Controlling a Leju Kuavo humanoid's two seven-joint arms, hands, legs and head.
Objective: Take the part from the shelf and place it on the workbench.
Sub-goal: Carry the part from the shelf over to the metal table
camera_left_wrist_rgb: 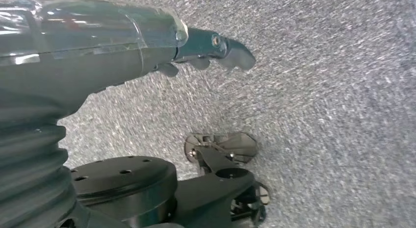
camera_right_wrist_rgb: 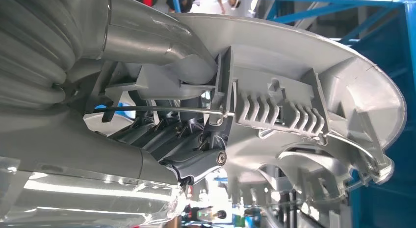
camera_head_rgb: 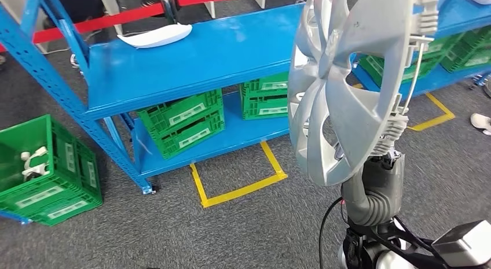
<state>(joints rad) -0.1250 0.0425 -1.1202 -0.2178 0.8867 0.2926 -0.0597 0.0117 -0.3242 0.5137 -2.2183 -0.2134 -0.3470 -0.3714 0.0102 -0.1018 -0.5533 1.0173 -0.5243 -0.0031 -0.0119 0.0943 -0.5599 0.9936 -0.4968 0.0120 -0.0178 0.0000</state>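
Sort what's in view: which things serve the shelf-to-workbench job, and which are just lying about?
Job:
- hubcap, held upright
- right hand gripping its rim
- blue shelf

Lying about:
- white part on the shelf
- green crates on the lower level
- green bin on the floor
- yellow tape

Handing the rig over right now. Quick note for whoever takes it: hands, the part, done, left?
Right hand: grips the silver hubcap by its rim, held up on edge in front of the blue shelf.
Left hand: holds nothing, hanging over grey carpet.
Done: the part is off the shelf and in hand.
Left: carry it to the workbench and set it down.
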